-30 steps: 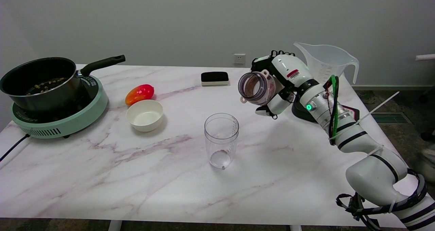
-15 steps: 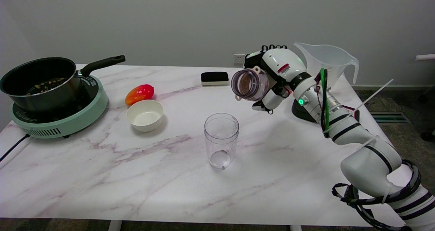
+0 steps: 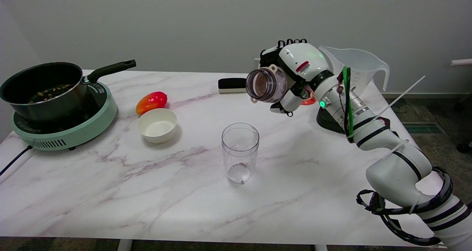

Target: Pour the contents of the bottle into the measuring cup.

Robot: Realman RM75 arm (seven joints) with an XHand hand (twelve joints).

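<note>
The right hand (image 3: 295, 72), fingers (image 3: 285, 105) wrapped around the tipped bottle (image 3: 266, 85), has swung it up and leftward over the last second, mouth now nearing above the measuring cup (image 3: 240, 152) below the fingers, so pouring looks imminent.

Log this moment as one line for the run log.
right hand holds bottle | bottle tipped, mouth toward camera | measuring cup upright below

Clear bottle (image 3: 266, 85) tipped sideways, airborne; measuring cup (image 3: 240, 152) upright, seemingly near-empty.
</note>
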